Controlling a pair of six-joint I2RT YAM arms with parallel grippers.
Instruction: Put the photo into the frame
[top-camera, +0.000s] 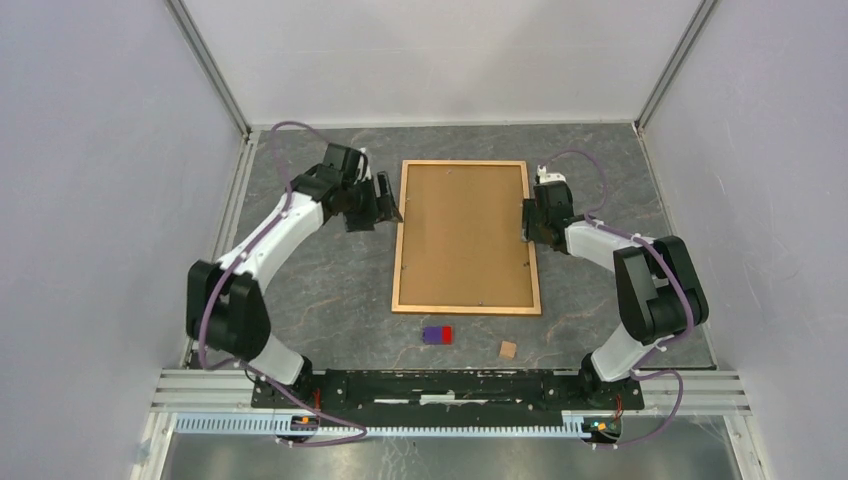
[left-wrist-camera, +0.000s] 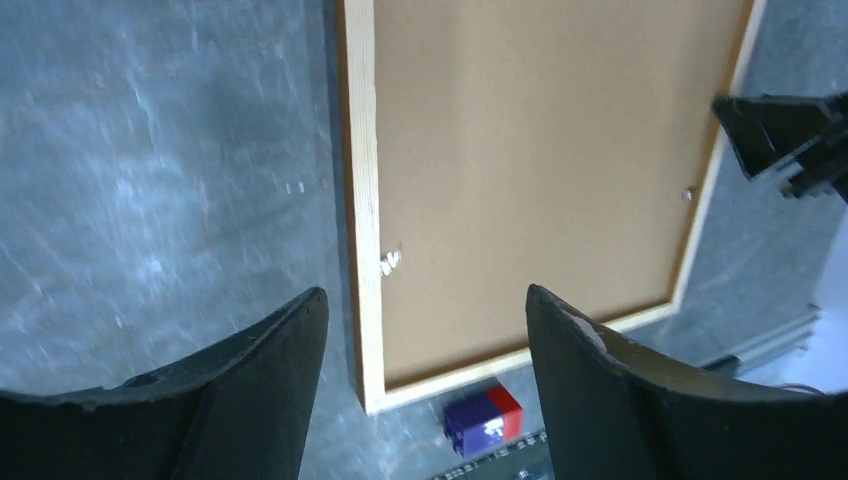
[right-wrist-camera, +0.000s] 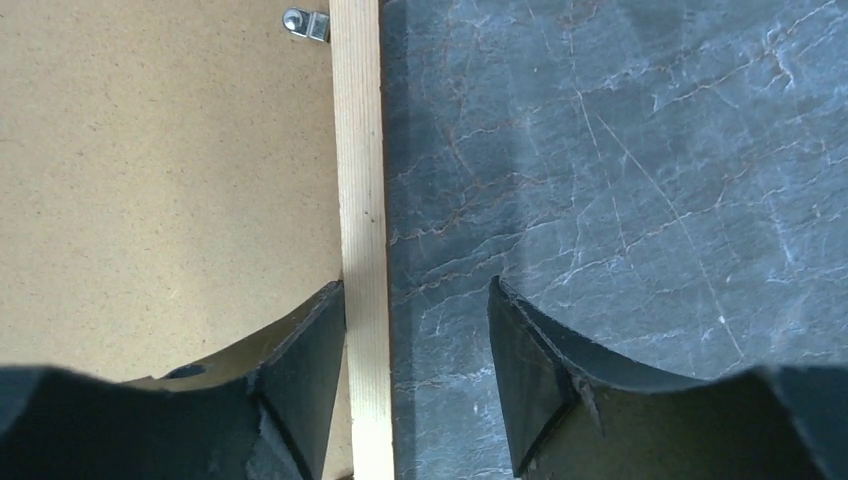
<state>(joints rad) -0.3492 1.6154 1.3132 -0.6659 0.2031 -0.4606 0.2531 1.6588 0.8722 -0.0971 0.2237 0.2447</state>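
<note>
The frame (top-camera: 466, 309) lies back-up at centre, backing board (top-camera: 465, 235) inside (photo unseen); likely stiff, light, best taken by its side rails; left gripper (left-wrist-camera: 425, 291) gapes above its left rail; right gripper (right-wrist-camera: 418, 290) stands apart astride the right rail.

frame (left-wrist-camera: 360, 200) wholly in view, small tan object (top-camera: 508, 349) too small to identify
</note>
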